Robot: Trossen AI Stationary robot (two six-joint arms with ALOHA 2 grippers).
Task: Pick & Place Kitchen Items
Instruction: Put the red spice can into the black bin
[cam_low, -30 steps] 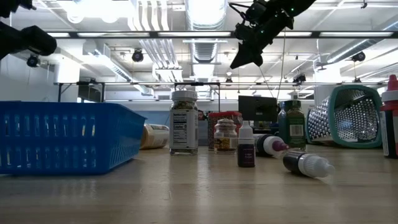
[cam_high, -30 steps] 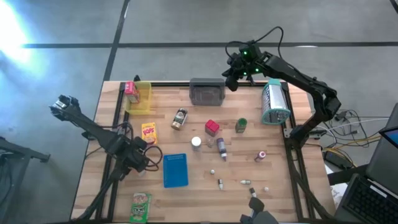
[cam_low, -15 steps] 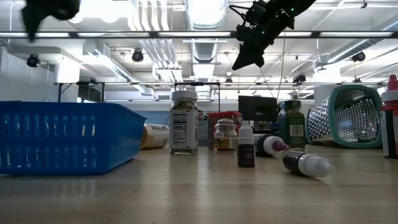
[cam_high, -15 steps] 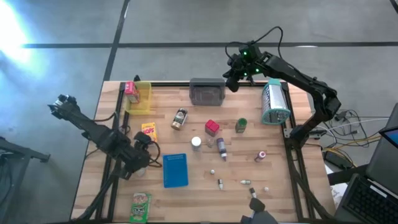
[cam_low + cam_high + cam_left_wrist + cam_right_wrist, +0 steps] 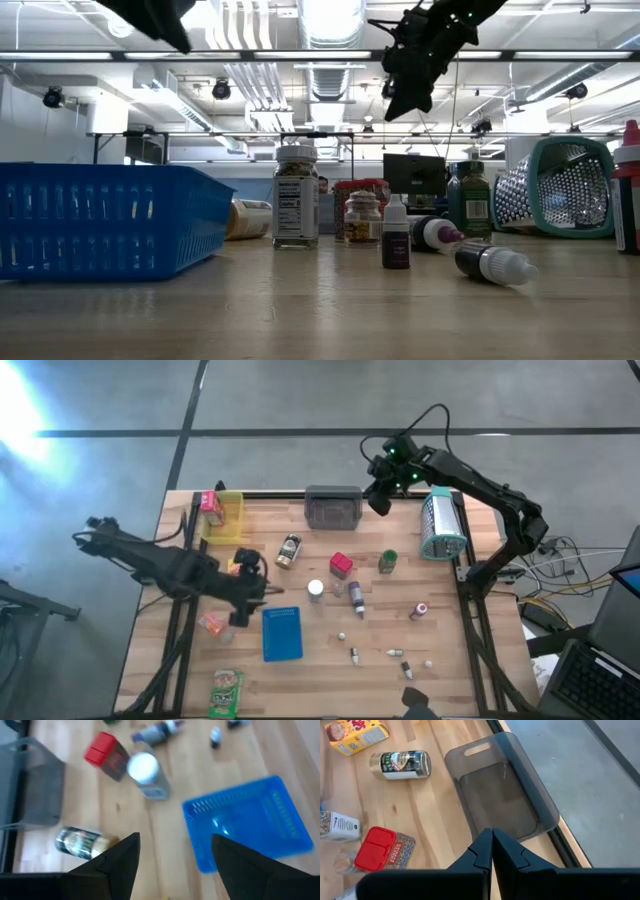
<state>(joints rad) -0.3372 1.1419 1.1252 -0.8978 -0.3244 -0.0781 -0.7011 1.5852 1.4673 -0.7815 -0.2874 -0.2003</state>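
kitchen items (image 5: 340, 566) lie scattered across the wooden table (image 5: 440, 620), most of them between the blue tray (image 5: 282, 633) and the perforated grater (image 5: 441, 525). left gripper (image 5: 247, 586) hovers above the yellow box, just beside the tray's far corner, fingers (image 5: 120, 860) spread apart and holding nothing. right gripper (image 5: 381, 500) hangs high over the table's far edge near the grey bin (image 5: 333, 508), fingers (image 5: 482, 851) pressed together, empty.
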